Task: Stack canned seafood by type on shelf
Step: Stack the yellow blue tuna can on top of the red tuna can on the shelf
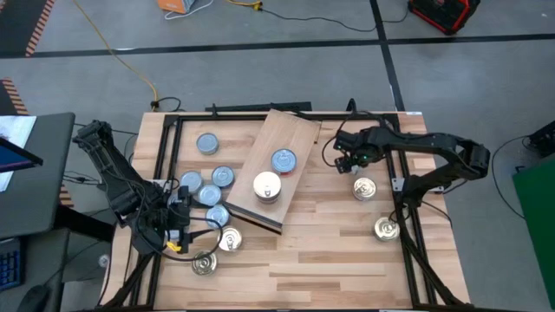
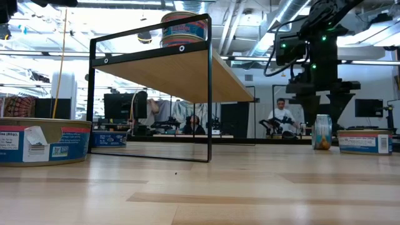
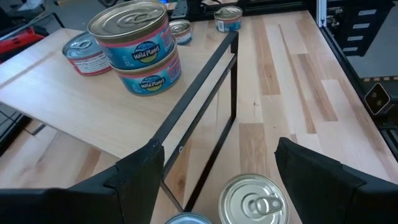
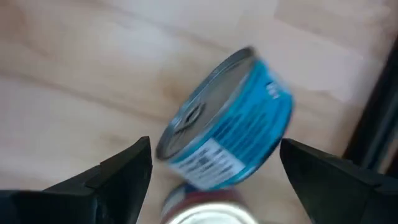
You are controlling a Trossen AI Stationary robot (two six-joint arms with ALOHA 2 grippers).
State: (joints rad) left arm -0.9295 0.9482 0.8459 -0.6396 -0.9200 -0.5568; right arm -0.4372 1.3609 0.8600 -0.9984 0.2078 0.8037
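Observation:
The shelf (image 1: 282, 147) is a light-wood board raised on a black frame (image 2: 209, 94). On it stand a stack of two gold-lidded cans (image 3: 140, 46) and one blue-grey-topped can (image 3: 87, 53). Several more cans (image 1: 209, 195) lie on the table to the shelf's left. My left gripper (image 1: 178, 224) hangs open near them, above a gold-lidded can (image 3: 255, 199). Right of the shelf, my right gripper (image 1: 349, 165) points down, open. Its fingers stand on either side of a blue can (image 4: 230, 118) that stands on its rim (image 2: 322, 132). A flat gold-lidded can (image 1: 365, 188) lies beside it.
Another gold-lidded can (image 1: 387, 228) lies by the right black rail (image 1: 408, 234). Black frame rails border the table's left, far and right sides. Bare wood lies along the near edge (image 1: 329, 269). People sit in the room beyond the table (image 2: 281, 115).

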